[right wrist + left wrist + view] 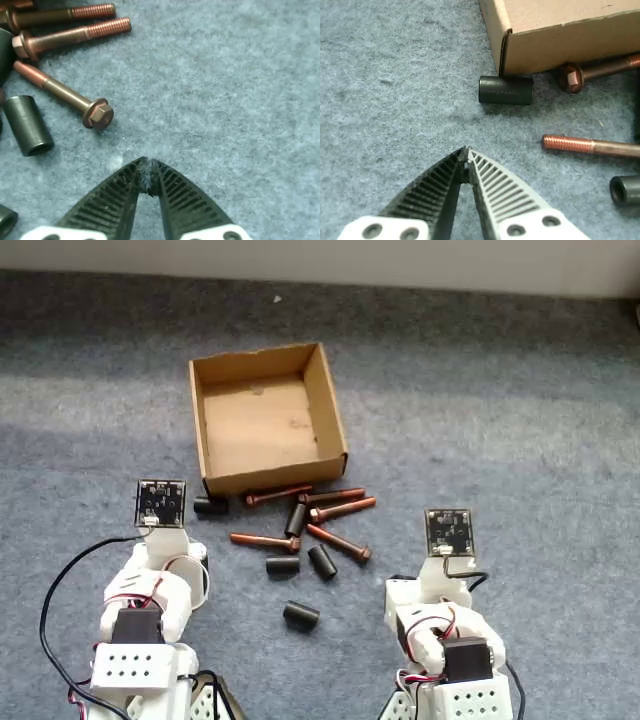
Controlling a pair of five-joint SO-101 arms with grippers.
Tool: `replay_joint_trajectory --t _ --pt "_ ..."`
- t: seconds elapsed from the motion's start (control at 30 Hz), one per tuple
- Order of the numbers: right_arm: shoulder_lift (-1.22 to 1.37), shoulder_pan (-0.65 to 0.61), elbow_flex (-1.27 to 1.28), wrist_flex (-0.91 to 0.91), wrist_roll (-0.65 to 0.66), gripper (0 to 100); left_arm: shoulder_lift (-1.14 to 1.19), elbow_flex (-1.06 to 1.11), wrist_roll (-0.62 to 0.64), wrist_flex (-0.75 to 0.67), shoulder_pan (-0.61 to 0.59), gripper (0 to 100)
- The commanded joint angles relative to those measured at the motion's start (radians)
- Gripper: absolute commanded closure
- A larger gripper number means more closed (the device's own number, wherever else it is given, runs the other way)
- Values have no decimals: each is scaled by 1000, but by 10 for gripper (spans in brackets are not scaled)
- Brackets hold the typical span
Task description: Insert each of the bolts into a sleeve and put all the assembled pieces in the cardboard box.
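Five copper-coloured bolts (338, 542) and five black sleeves (300, 616) lie loose and separate on the grey carpeted worktop (520, 420). They are scattered just in front of the cardboard box (272, 477), between the two arms. One end sleeve (506, 90) rests just beside the box's corner. The left hand (466, 156) is clenched on nothing, its tips meeting above bare carpet near that sleeve. The right hand (149, 169) is likewise clenched on nothing, near a flanged bolt (65, 92) and a lying sleeve (27, 125).

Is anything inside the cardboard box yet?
No, the cardboard box shows a bare floor; the bolts and sleeves lie on the carpet outside it.
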Motion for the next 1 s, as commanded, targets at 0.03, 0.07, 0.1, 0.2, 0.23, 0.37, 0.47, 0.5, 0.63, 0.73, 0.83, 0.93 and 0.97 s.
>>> replay_joint_trajectory --t 0.03,0.07,0.1,0.2,0.23,0.37,0.47,0.5,0.63,0.73,0.83,0.93,0.97 --pt "-15 12 111 4 -5 993 -7 25 0 3 -1 995" --pt "-15 12 111 4 -5 993 -7 25 -3 3 1 995" --pt "-15 12 111 4 -5 993 -7 25 -3 3 1 995" --pt "-15 12 111 4 -5 993 -7 25 0 5 1 995" --pt "-15 12 111 4 -5 993 -7 25 0 5 1 995" --pt "-15 7 111 4 -5 993 -7 25 0 5 1 995" --pt "-15 7 114 4 -5 993 -7 25 0 6 1 995" --pt "-15 7 114 4 -6 993 -7 25 0 8 1 995" --pt "-15 7 114 4 -9 993 -7 25 -2 8 -4 995" --pt "-15 12 113 1 -5 993 -7 25 -5 8 -7 995" --pt "-15 30 107 -5 -8 993 -7 19 -5 5 -8 995" --pt "-15 82 31 -65 14 991 -8 -4 -6 3 -19 995" --pt "-15 96 15 -101 61 990 -8 -21 -6 3 -39 995"
